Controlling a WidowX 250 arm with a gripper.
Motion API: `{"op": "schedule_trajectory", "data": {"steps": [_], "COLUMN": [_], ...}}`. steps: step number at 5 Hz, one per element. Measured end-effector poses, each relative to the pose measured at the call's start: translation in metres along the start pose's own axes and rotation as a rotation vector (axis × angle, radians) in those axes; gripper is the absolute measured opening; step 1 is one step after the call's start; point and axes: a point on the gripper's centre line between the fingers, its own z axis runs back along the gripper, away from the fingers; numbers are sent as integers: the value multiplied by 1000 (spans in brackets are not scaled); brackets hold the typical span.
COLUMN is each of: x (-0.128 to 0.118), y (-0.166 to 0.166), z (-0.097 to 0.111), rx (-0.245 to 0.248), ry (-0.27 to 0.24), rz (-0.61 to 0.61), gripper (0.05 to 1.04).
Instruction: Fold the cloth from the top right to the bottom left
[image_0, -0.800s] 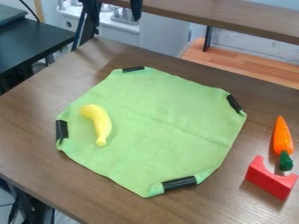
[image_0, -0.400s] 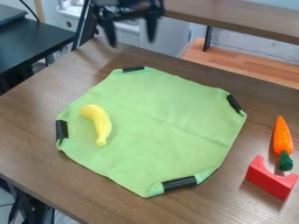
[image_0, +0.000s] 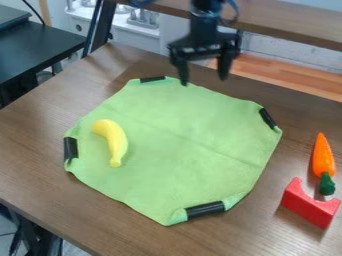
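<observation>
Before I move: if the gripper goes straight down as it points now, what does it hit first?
Probably the green cloth, near its far edge between the two far black clips. The exact landing spot is unclear, so the wooden table just behind that edge is possible too.

- No text, label, brand, number or sign can be read.
</observation>
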Motion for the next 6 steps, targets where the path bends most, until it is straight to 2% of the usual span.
{"op": "schedule_trajectory", "data": {"steps": [2,3,4,5,6], "x": [-6,-15,-21,-24,-19], "y": [-71,-90,-102,-107,-108], "z": [-33,-40,-44,-55,-60], "rx": [-6,-4,-15,-3,-5], "ry": [-35,-20,-14,-20,-60], "rz": [-39,-56,-59,-65,-57], "gripper": [999,999,999,999,999]}}
